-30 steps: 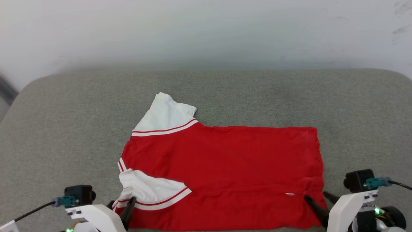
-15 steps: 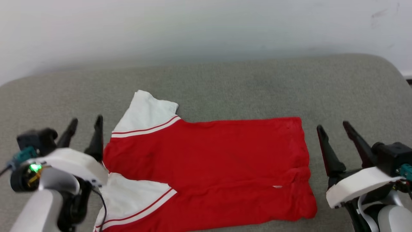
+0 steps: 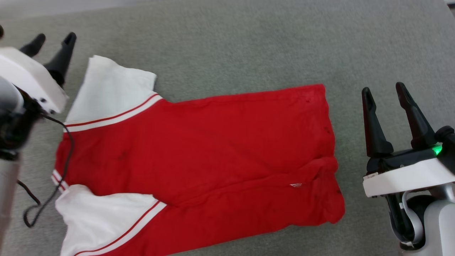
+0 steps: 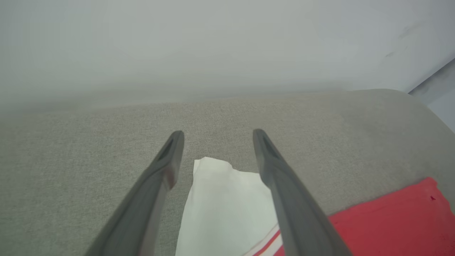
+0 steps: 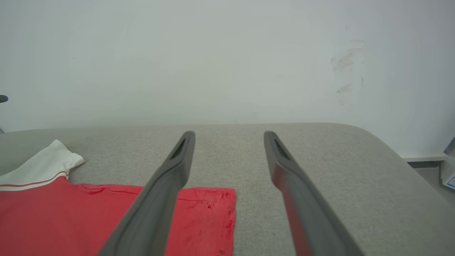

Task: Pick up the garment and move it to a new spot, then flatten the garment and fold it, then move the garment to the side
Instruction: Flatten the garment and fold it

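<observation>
While garment (image 3: 199, 142) lies spread, left gripper (image 3: 53, 38), right gripper (image 3: 383, 90) gape.

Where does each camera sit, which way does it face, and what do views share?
Head view: on the head, looking down at the garment on the grey cushion; left gripper and right gripper, both open, flank it.
Left wrist view: along the left fingers, over the far white sleeve toward the wall.
Right wrist view: along the right fingers, over the red hem corner toward the wall.
Shared: both wrist views show that sleeve.
</observation>
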You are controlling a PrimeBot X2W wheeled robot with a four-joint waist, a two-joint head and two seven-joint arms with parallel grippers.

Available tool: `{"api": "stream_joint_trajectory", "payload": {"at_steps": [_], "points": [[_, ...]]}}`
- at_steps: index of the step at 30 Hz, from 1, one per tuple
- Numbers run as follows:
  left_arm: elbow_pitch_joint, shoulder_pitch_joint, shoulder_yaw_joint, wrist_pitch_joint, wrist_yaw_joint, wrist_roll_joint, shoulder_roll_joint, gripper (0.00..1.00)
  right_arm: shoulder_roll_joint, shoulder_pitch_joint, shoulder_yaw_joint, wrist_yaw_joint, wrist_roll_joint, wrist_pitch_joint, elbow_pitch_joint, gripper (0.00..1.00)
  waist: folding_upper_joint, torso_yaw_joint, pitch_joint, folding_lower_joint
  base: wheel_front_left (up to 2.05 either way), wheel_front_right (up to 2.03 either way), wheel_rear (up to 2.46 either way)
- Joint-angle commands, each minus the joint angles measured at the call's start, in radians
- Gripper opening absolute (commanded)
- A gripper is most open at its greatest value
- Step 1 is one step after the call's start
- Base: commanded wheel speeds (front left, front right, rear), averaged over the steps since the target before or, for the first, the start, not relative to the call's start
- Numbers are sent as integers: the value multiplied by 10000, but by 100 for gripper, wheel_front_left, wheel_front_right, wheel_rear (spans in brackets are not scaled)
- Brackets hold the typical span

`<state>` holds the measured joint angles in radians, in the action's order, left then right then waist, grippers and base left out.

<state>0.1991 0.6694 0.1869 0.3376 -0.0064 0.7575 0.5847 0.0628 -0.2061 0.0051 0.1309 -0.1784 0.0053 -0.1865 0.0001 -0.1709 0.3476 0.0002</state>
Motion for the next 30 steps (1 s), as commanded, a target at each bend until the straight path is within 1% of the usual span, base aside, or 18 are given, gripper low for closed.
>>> {"api": "stream_joint_trajectory", "payload": {"at_steps": [1, 4, 6, 7, 8, 10, 13, 17, 18, 19, 20, 21, 22, 24, 27, 30], "points": [[213, 510, 69, 695, -147, 164, 307, 100, -62, -186, 13, -4, -29, -59, -31, 100, -1, -622, 712, -2, 0, 0, 0], [681, 1261, 287, 2329, -354, 481, 833, 100, -105, -245, 68, -2, -51, -171, -7, 100, -1, -914, 1007, -2, 0, 0, 0], [891, 1656, 480, 3379, -402, 604, 1196, 100, -125, -260, 101, -4, -100, -229, 36, 100, -1, -1110, 1204, -2, 0, 0, 0], [1092, 1916, 689, 4373, -397, 718, 1452, 100, -134, -285, 92, -4, -144, -326, 44, 100, -1, -1265, 1390, -2, 0, 0, 0], [1188, 2029, 745, 4748, -370, 750, 1561, 100, -140, -286, 98, -4, -169, -377, 52, 100, -1, -1330, 1479, -2, 0, 0, 0], [1403, 2147, 866, 5406, -258, 835, 1725, 100, -145, -287, 128, -4, -274, -457, 99, 100, -1, -1465, 1659, -2, 0, 0, 0], [1737, 2215, 914, 5938, -24, 839, 1885, 100, -145, -294, 211, -4, -477, -563, 218, 100, -1, -1617, 1865, -2, 0, 0, 0], [2298, 1967, 960, 6645, 381, 1152, 1719, 100, -144, -333, 296, -4, -605, -620, 366, 100, -1, -1755, 1996, -2, 0, 0, 0], [2444, 1856, 993, 6855, 478, 1271, 1629, 59, -144, -343, 298, -4, -629, -626, 394, 100, -1, -1771, 2006, -2, 0, 0, 0], [2515, 1775, 1003, 6936, 552, 1324, 1547, 13, -145, -346, 307, -4, -658, -589, 433, 100, -1, -1779, 2008, -2, 0, 0, 0], [2568, 1707, 995, 6972, 618, 1394, 1451, 0, -143, -356, 297, -4, -667, -564, 457, 100, -1, -1776, 2001, -2, 0, 0, 0], [2637, 1600, 1023, 7147, 655, 1521, 1360, 0, -144, -371, 281, -4, -672, -546, 470, 100, -1, -1764, 1986, -2, 0, 0, 0], [2634, 1539, 985, 7104, 666, 1590, 1281, 0, -144, -378, 298, -4, -720, -488, 502, 100, -1, -1749, 1961, -2, 0, 0, 0], [2622, 1557, 886, 6790, 663, 1607, 1215, 0, -141, -450, 245, -4, -759, -422, 522, 100, -1, -1683, 1885, -2, 0, 0, 0], [2528, 1686, 818, 6318, 510, 1526, 1136, 0, -142, -522, 245, -2, -954, -199, 621, 100, -1, -1502, 1723, -2, 0, 0, 0], [2485, 1957, 757, 5773, 273, 1417, 1107, 0, -120, -788, 193, -4, -1326, 361, 1026, 100, -1, -1271, 1471, -2, 0, 0, 0]]}}
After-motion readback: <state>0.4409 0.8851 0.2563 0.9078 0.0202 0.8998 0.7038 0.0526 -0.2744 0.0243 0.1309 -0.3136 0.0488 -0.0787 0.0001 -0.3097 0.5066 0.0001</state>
